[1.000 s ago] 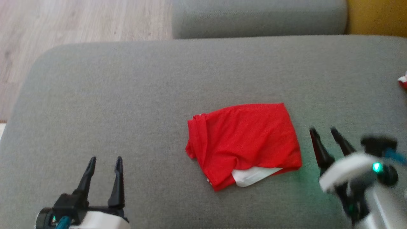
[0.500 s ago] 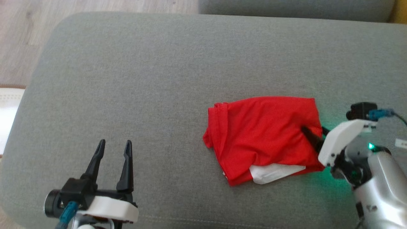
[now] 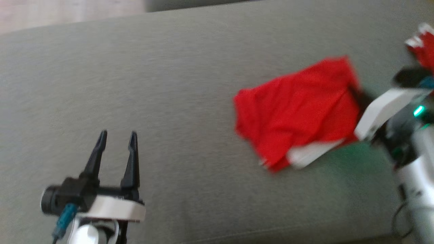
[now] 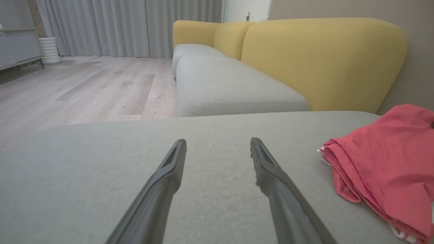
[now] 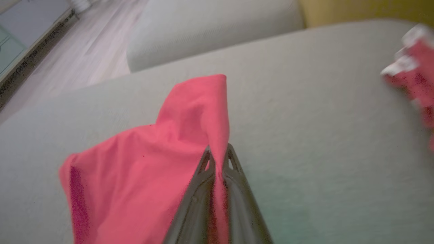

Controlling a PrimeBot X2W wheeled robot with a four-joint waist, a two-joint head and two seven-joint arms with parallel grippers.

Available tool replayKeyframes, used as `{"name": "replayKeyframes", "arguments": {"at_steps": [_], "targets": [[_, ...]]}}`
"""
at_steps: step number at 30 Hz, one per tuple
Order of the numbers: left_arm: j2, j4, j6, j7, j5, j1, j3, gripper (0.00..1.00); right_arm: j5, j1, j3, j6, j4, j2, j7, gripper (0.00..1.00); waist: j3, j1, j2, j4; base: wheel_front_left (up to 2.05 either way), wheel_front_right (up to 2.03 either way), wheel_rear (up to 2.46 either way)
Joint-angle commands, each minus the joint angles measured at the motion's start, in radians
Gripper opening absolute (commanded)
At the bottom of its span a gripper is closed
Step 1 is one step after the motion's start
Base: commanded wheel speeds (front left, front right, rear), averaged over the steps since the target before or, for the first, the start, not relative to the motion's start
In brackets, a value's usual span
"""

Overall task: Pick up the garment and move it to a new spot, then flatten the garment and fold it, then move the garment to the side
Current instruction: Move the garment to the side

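Item: folded red fabric garment (image 5: 135,169), edge pinched in our right gripper (image 5: 218,151) for lifting; left gripper (image 3: 118,134) spread, idle.

No text, label, brand, number or sign can be read in any view. The white patch (image 3: 310,154) at the edge of the red garment (image 3: 298,105) is blurred and shows no legible print.
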State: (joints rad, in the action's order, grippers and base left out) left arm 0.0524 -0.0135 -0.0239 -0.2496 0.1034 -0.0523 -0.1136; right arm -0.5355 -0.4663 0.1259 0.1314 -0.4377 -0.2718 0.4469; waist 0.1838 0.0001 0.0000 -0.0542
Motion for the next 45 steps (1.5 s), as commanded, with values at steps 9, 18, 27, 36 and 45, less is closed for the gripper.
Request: {"name": "replayKeyframes", "arguments": {"at_steps": [9,18,27,36,45], "targets": [[-0.002,-0.044,-0.028,-0.012,-0.029,0.112,0.022,1.00,0.049,-0.251,-0.048,-0.001,0.027,-0.154,-0.120,0.00,0.103,-0.0001,0.0000,-0.105,0.00,0.00,0.00],[-0.002,-0.053,-0.033,-0.012,-0.044,0.136,0.000,1.00,0.102,-0.375,-0.159,-0.001,-0.071,-0.276,-0.143,0.00,0.172,-0.0001,0.0000,-0.066,0.00,0.00,0.00],[0.001,-0.052,-0.044,-0.012,-0.062,0.124,0.017,1.00,0.283,-0.365,-0.383,-0.001,-0.219,-0.350,-0.174,1.00,0.191,-0.0001,0.0000,-0.053,0.00,0.00,0.00],[0.000,-0.057,-0.035,-0.012,-0.062,0.115,0.033,1.00,0.528,-0.348,-0.447,-0.001,-0.219,-0.304,-0.316,1.00,0.163,-0.0001,0.0000,-0.063,0.00,0.00,0.00],[-0.001,-0.051,-0.012,-0.012,-0.045,0.088,0.047,1.00,0.465,-0.186,-0.324,-0.001,-0.053,-0.237,-0.424,1.00,0.074,-0.0001,0.0000,-0.033,0.00,0.00,0.00]]}}
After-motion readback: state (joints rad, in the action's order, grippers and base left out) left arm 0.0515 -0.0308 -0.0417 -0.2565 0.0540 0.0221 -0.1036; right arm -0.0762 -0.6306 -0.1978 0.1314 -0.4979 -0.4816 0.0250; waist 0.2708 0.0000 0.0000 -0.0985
